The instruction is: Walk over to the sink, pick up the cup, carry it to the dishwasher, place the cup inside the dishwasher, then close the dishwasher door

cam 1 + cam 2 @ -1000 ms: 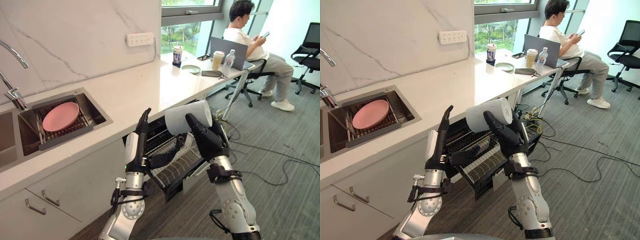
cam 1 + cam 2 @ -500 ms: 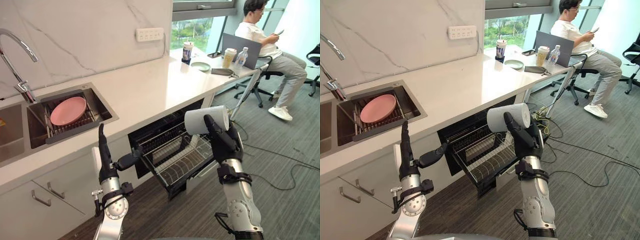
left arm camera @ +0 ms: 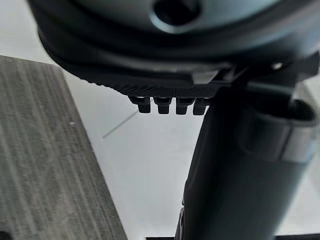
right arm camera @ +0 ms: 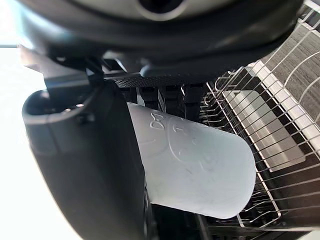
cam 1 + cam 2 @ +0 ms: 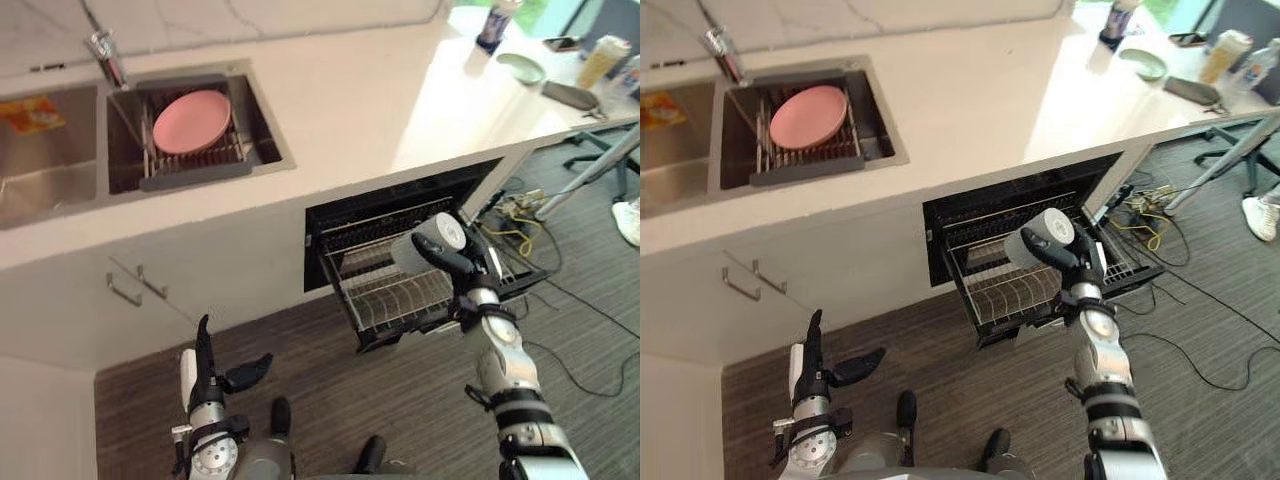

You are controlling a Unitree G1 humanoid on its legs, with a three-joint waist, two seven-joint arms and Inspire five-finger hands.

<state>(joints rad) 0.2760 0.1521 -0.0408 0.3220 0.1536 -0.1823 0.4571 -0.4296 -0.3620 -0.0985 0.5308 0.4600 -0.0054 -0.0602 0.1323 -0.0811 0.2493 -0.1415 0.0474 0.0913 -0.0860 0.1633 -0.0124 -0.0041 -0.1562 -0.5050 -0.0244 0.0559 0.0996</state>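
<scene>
1. Counter (image 5: 360,100): it lay well beyond your fingertips.
2. Sink (image 5: 265,150): it sat far from both hands.
3. Dishwasher (image 5: 400,190): it stood open, with the wire rack (image 5: 390,300) drawn out just below your right fingers. Its tines stood in your way.
4. Pink plate (image 5: 192,107): it sat in the sink.
5. Right hand (image 5: 465,272): its fingers and thumb were curled round the cup (image 5: 425,243), which lay sideways above the rack. If you had released it there, it would likely have rolled or snagged on the tines.
6. Left hand (image 5: 205,375): it was low, fingers straight, and empty.
</scene>
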